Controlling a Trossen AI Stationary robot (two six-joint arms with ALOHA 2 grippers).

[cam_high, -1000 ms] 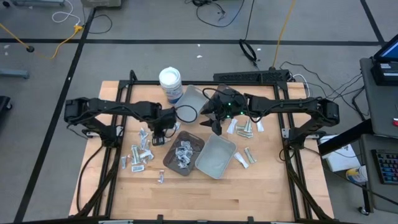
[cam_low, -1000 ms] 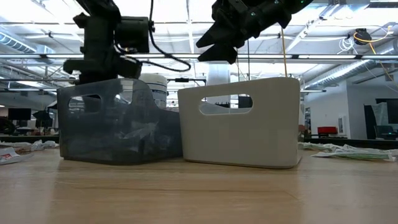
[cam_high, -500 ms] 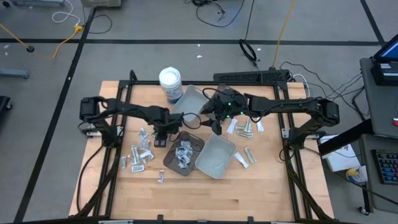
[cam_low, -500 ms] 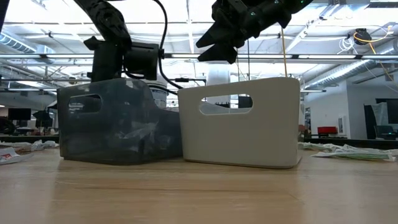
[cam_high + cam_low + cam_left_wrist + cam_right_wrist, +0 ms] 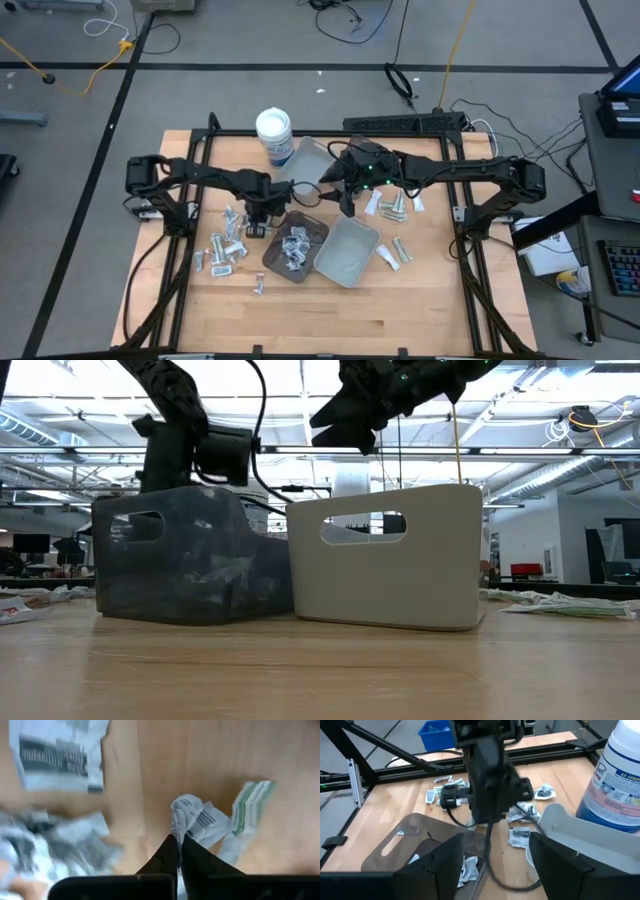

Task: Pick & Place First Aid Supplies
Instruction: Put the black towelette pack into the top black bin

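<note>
The first aid supplies are small white and silvery packets. Some lie loose on the table at left (image 5: pixel 222 245) and at right (image 5: pixel 392 205), and others lie in the dark tray (image 5: pixel 295 245). My left gripper (image 5: pixel 255 222) is down among the left packets, beside the dark tray, shut on a crumpled white packet (image 5: pixel 195 820). A green-striped packet (image 5: pixel 250 805) lies just beyond it. My right gripper (image 5: pixel 345 200) hangs open above the trays (image 5: pixel 345 435), its fingers wide apart (image 5: pixel 495 865), touching nothing. My left gripper (image 5: pixel 179 842) pinches the crumpled white packet by its near edge (image 5: pixel 181 827) between its two fingertips, coming from above and pointing down. The rest of the packet spreads out beyond the tips, close over the wood; whether it is lifted clear I cannot tell.
A dark tray (image 5: pixel 275 258) and a grey tray (image 5: pixel 345 265) stand side by side mid-table (image 5: pixel 190 550) (image 5: pixel 390 560). A clear tray (image 5: pixel 310 155) and a white tub with a blue label (image 5: pixel 274 130) stand behind them. More packets lie near the grey tray (image 5: pixel 395 252). Bare wood lies along the near edge.
My left gripper has come down behind the dark tray toward the loose packets as its arm drew in toward the table, and has only just closed. My right gripper has stayed open above the trays.
</note>
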